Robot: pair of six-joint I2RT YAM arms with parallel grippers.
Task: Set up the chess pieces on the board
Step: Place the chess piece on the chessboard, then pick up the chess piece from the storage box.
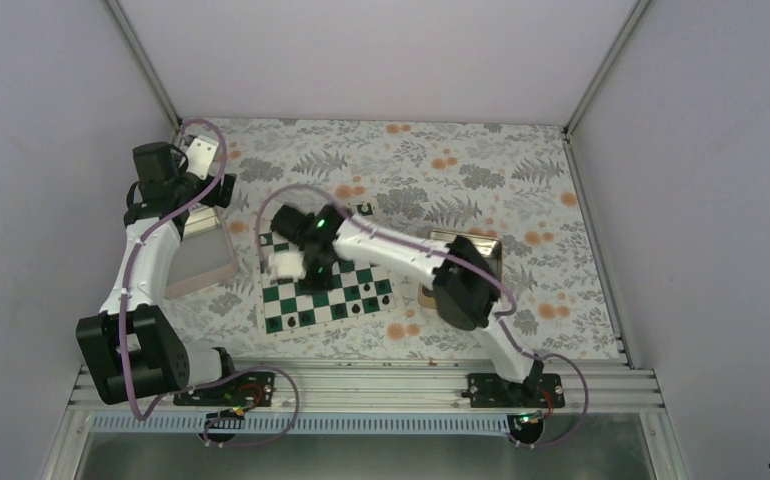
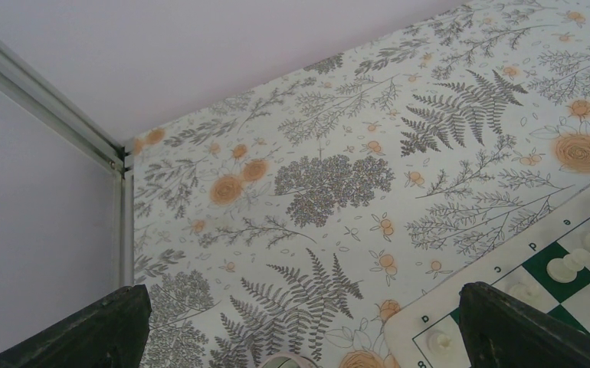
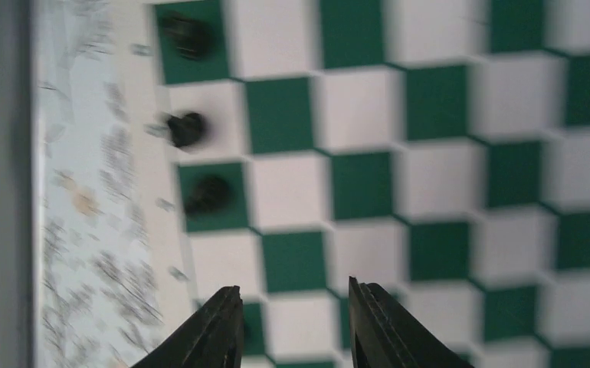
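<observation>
R gripper hangs over the board, jaws part open w/ only a white square showing between the fingers, nothing held. The board lies flat on the table, close to its front edge, left of mid-width. Black chess pieces: three in a row along one board edge in the R wrist view, blurred; more sit along the board's near edge in the top view. L gripper is up by the table's far-left corner, jaws wide apart, empty. White pieces stand along a lettered edge of the board in the L wrist view.
</observation>
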